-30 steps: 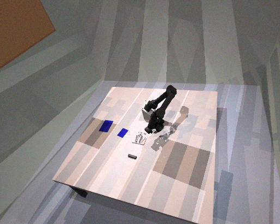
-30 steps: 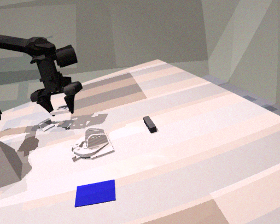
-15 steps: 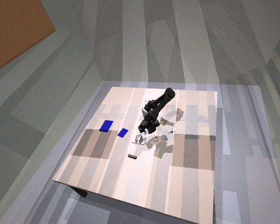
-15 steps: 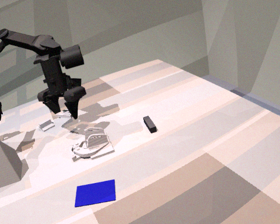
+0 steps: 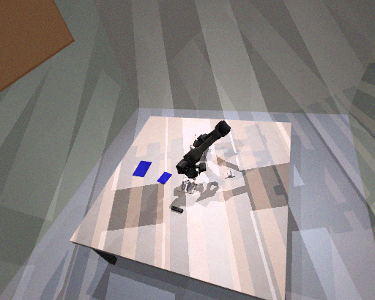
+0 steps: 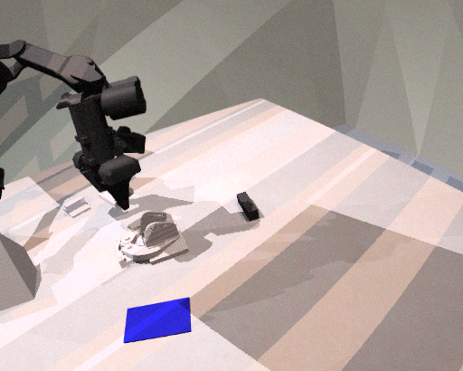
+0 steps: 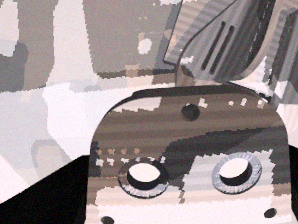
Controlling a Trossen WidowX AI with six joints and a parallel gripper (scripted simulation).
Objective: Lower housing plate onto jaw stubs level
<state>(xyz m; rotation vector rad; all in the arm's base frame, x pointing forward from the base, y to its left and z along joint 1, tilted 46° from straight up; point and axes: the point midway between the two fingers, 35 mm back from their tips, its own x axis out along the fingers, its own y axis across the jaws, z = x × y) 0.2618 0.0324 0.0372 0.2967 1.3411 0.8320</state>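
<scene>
The housing plate (image 7: pixel 187 142) is pale, with two large holes, and fills the lower part of the wrist view. My gripper (image 7: pixel 184 160) (image 6: pixel 119 203) is shut on it, with a black finger at each side. In the exterior view the held plate shows only as a pale sliver behind the finger. The gripper is above and just left of the jaw assembly in that view. The two grey jaws (image 6: pixel 154 219) (image 6: pixel 162 233) stand side by side on their ridged base (image 6: pixel 180 247). Part of a jaw (image 7: pixel 220 47) also shows beyond the plate's far edge. The stubs cannot be made out.
A small pale stand (image 6: pixel 77 206) (image 5: pixel 229 174) is on the table beyond the gripper. A black block (image 6: pixel 248 206) (image 5: pixel 176 209) lies beyond the jaws. Two blue patches (image 5: pixel 142 168) (image 5: pixel 164 178) lie to one side. The arm's grey base block (image 6: pixel 7 271) is at the left.
</scene>
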